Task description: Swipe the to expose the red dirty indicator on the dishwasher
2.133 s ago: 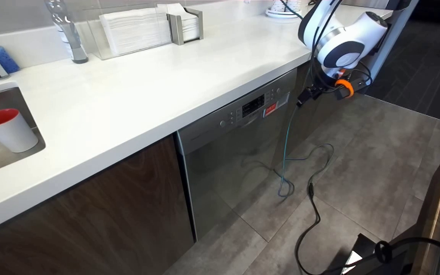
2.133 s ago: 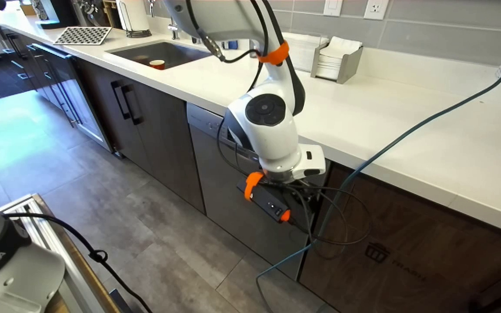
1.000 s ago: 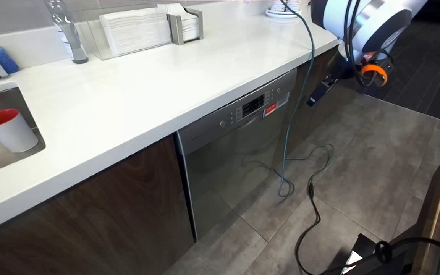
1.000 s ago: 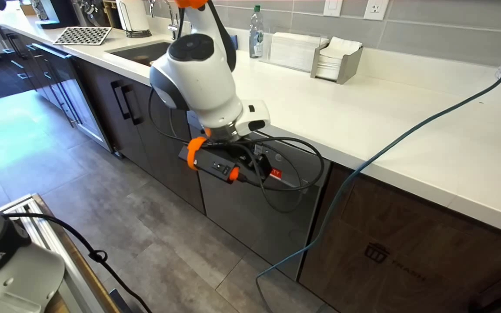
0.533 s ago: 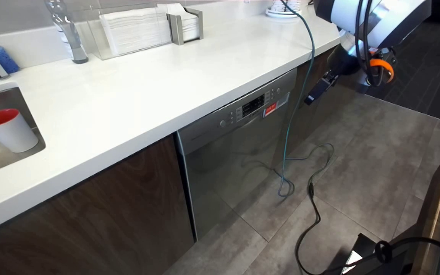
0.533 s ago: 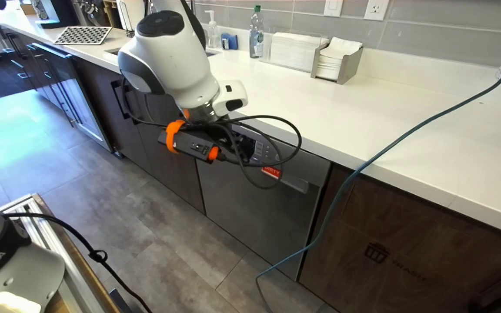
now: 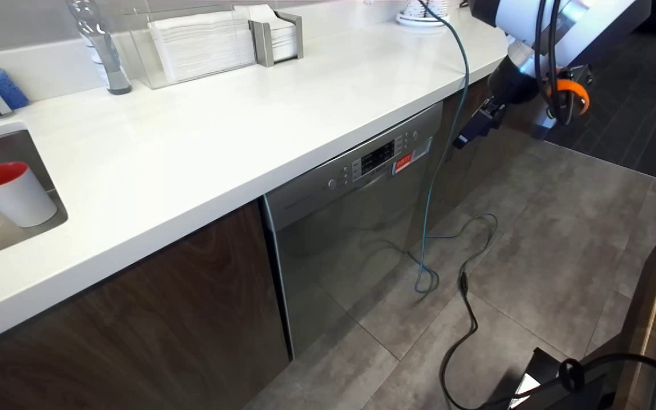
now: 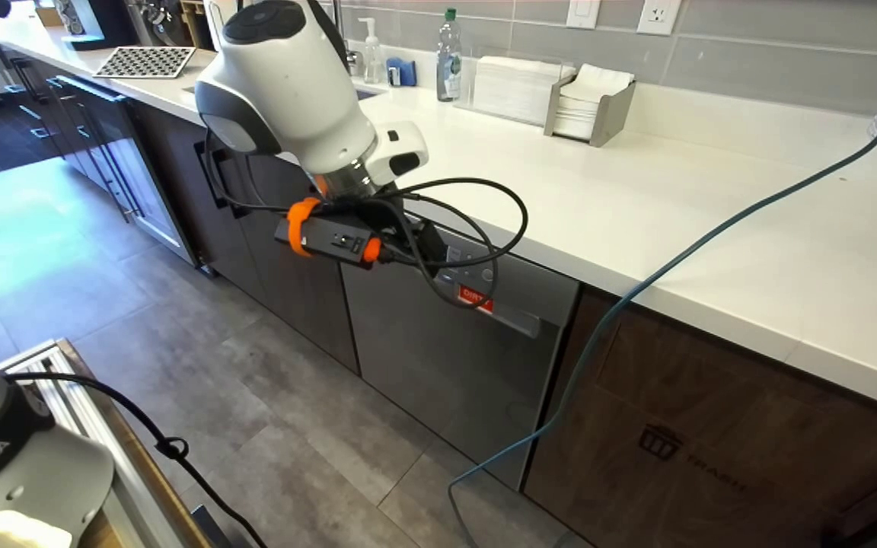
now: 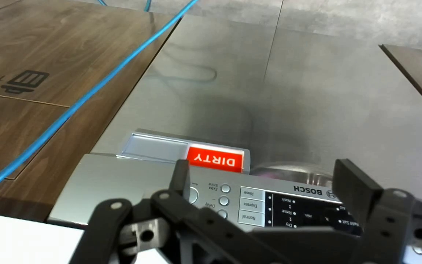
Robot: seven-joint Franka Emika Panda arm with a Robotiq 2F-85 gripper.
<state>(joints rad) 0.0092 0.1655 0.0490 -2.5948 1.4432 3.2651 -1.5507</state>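
Watching the red dirty indicator lie uncovered on the dishwasher, beside the dark display, I judge the swipe done. My hand is spread wide, holding nothing. A careless dip could brush the sliding tag and hide the red. The black cable loop, crossing the tag in an exterior view, might catch; the blue cable and white table could block a retreat.

Glare on a grey stone-like tiled floor

Bluish-white light pools at its far end in an exterior view. A long white slab counter tops dark brown wood-grain cabinets along a grey rectangular-tiled wall. A blackish plank-patterned floor is too dim to identify its material.
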